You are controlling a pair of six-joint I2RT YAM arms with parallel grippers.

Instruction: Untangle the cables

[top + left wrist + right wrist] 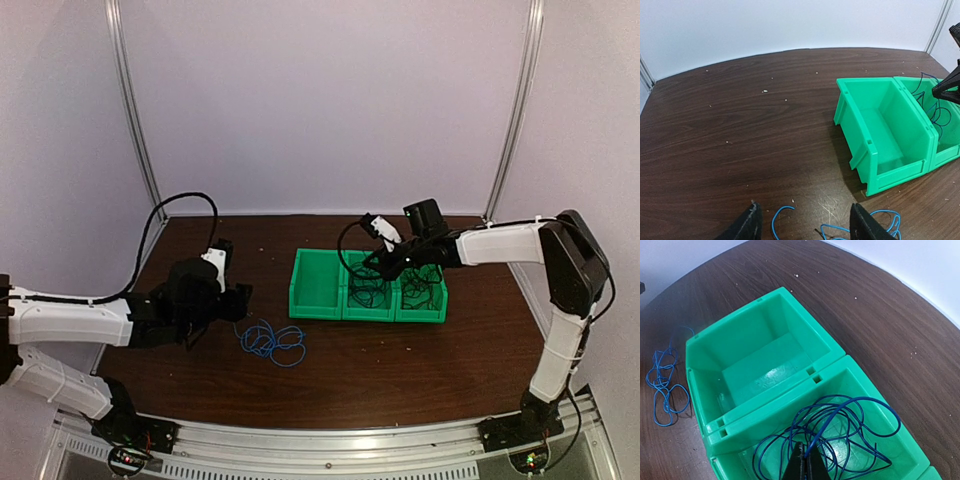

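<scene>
Right fingers pinch a dark wire in the bins; left fingers hang spread over a blue one.
The right gripper (pixel 805 455) is pressed shut on a strand of the dark blue cable (pixel 840 405), which loops loosely in the middle green bin (pixel 875 390), right of the empty bin (pixel 765 365). The left gripper (pixel 805 225) is spread above the light blue cable (pixel 781 212), curled on the wood-grain table (pixel 740 125) left of the glossy plastic bins. Both cables look thin, light, springy and quick to snag, so a single free strand is probably the best hold.

Cables (pixel 272 342) blue; bins (pixel 318 308) bright green; table (pixel 400 370) dark brown wood-grain; wall (pixel 320 100) white.
</scene>
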